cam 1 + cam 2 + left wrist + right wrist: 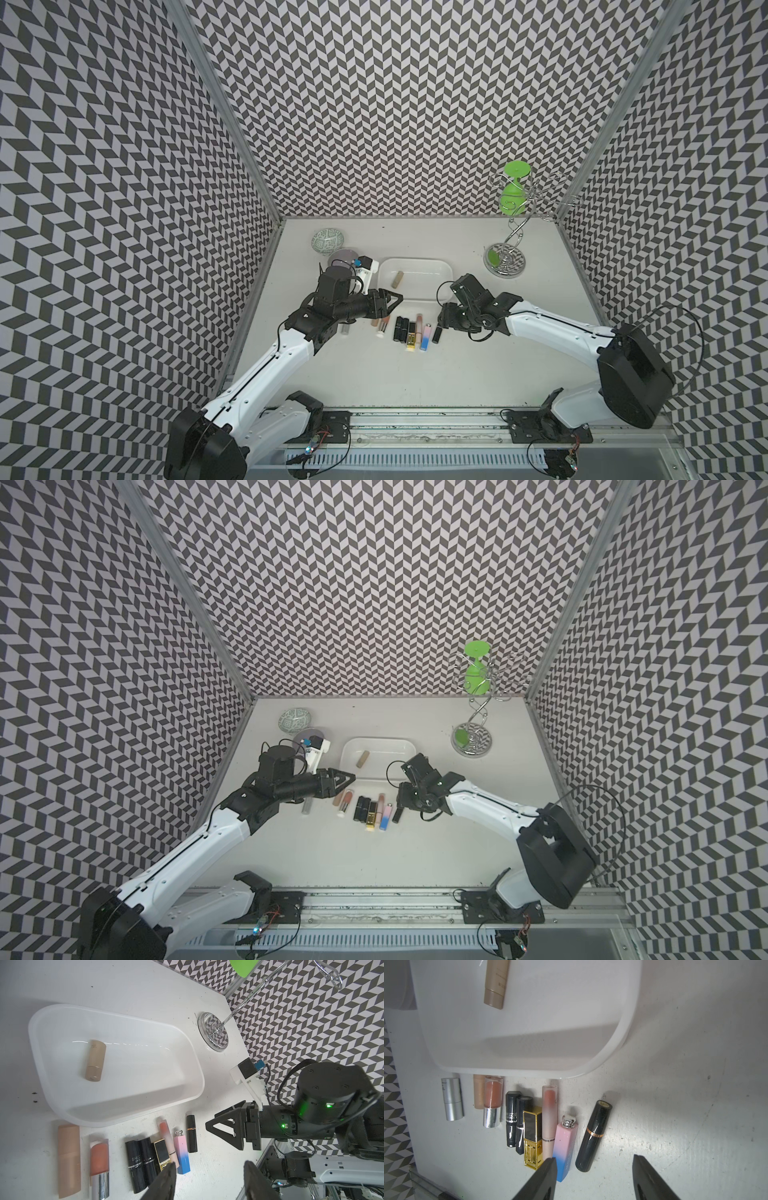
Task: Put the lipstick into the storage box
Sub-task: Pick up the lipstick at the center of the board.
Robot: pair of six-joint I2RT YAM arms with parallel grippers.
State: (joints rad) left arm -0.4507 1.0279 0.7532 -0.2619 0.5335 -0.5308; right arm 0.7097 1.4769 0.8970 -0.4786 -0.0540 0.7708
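A beige lipstick (397, 279) lies on its side inside the box (430, 286), towards its left end. The other lipsticks (411, 336) lie in a row on the desk (415, 374) just in front of the box. A black one (592, 1136), slightly tilted, is at the right end beside a pink-blue one (565, 1151). The right claw (593, 1167) hangs over those two, fingers apart, grasping nothing. The left claw (400, 296) is at the box's front left corner, likewise released and empty. Two bowls (328, 241) stand back left of the box, and a chrome stand (505, 262) is to its right.
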